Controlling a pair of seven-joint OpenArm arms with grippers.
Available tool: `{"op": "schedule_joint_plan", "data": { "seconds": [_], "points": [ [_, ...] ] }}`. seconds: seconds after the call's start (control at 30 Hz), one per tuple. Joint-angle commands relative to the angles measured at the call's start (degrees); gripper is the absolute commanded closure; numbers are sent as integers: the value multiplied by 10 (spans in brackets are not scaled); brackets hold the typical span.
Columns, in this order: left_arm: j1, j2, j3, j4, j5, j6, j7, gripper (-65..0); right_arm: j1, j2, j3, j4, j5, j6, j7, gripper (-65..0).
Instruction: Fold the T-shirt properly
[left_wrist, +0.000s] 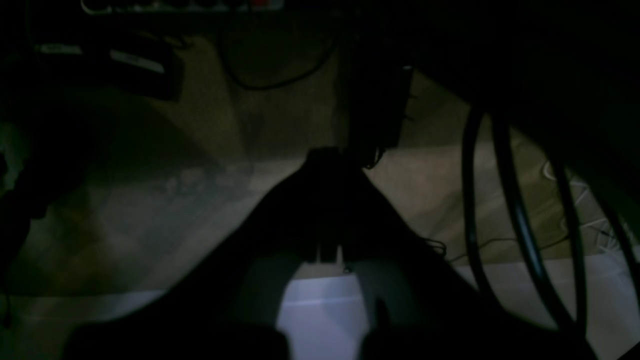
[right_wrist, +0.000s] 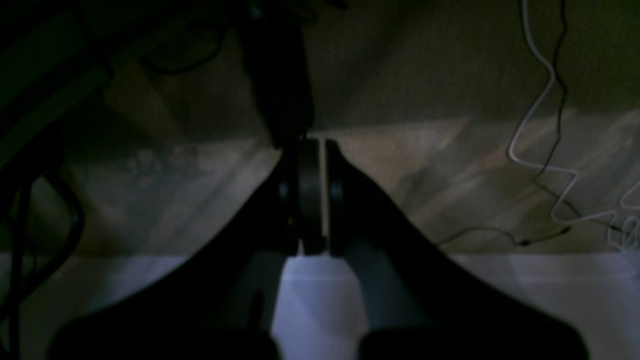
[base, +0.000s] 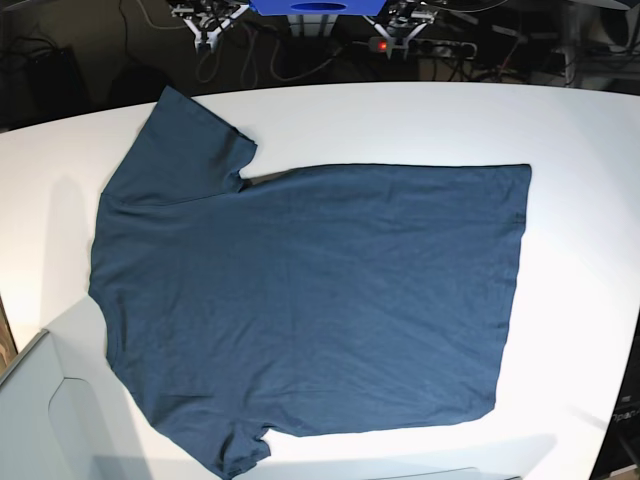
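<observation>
The dark navy T-shirt (base: 310, 290) lies spread flat on the white table (base: 580, 150). Its sleeves are at the left, one at the top (base: 190, 130) and one at the bottom (base: 240, 450); its hem is at the right. No label shows. My left gripper (base: 400, 22) and right gripper (base: 210, 20) hang past the table's far edge, away from the shirt. In the dim left wrist view my left gripper (left_wrist: 327, 155) is shut and empty. In the right wrist view my right gripper (right_wrist: 312, 145) is shut and empty, over the floor.
A pale grey box edge (base: 35, 400) sits at the table's front left corner. Cables (right_wrist: 545, 150) and black hoses (left_wrist: 520, 220) lie on the carpet behind the table. A power strip with a red light (base: 382, 45) is on the floor at the back.
</observation>
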Motion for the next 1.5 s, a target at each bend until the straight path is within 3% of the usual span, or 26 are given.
{"op": "schedule_joint_plan", "data": {
  "seconds": [0.0,0.1,0.77,1.03,1.23,1.47],
  "points": [
    [2,0,0,1,1,0,0,-1,-2,0,0,5,0,8,-13,-1],
    [2,0,0,1,1,0,0,0,-2,0,0,6,0,8,-38,-1],
    [15,0,0,3,2,0,0,0,-2,0,-2,6,-1,10,-40,-1],
    [49,0,0,63,2,-1,3,0,-13,0,-2,7,-1,10,-38,-1],
    [78,-4,0,92,-2,-1,3,0,-84,0,-2,118,-1,10,-42,-1],
    [176,-7,-4,235,-3,-1,3,0,-194,11,-3,268,-1,10,-43,-1]
  ]
}}
